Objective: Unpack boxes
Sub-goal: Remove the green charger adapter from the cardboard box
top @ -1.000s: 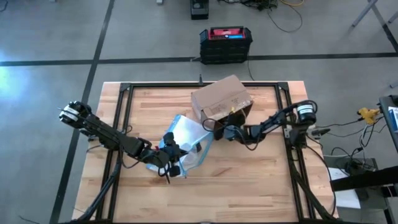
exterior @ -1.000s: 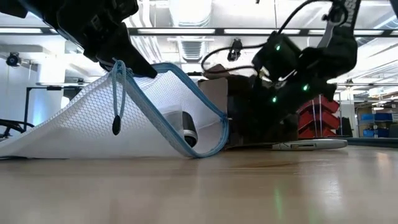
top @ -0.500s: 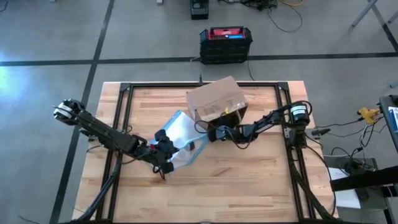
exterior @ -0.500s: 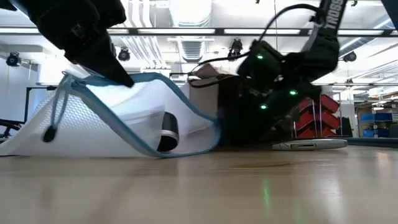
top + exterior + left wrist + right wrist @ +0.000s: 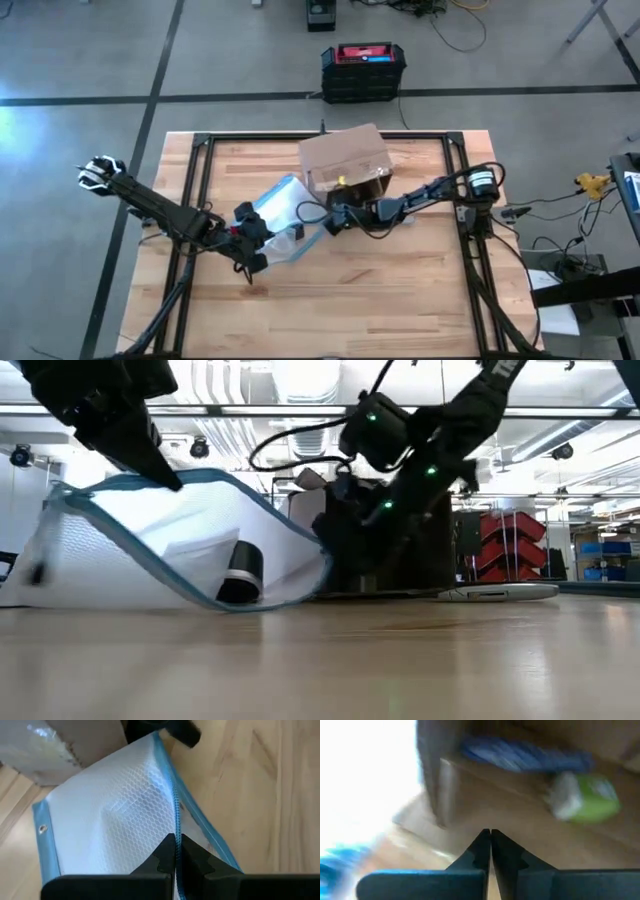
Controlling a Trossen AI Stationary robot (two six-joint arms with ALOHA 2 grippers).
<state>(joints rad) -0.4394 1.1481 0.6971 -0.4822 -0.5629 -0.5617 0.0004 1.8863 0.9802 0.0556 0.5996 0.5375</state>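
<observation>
Brown corrugated cardboard box (image 5: 345, 160) with strips of shiny clear tape sits toward the far middle of the pale wooden tabletop (image 5: 400, 290), its open side turned to the right and near. Just left and near of it lies a flat clear mesh pouch with a blue zipper edge (image 5: 285, 215), one corner close against the box; a short dark cylinder (image 5: 240, 572) shows in its open mouth in the low view. The left pincer (image 5: 252, 236) is at the pouch's near left edge, its fingers pressed together on the blue zipper band, which the left wrist view shows running straight between the two dark tips (image 5: 176, 851); in the low view that edge of the pouch is lifted off the wood while the rest sags down to it. The right pincer (image 5: 328, 214) reaches in from the right, between the pouch and the box's near side, with its fingers closed and nothing between them (image 5: 490, 845). Beyond those fingers, blurred, are a blue shape and a green-and-white object on brown cardboard. Off the tabletop's far edge, on the grey floor, stands a black-and-red plastic case (image 5: 362, 70).
</observation>
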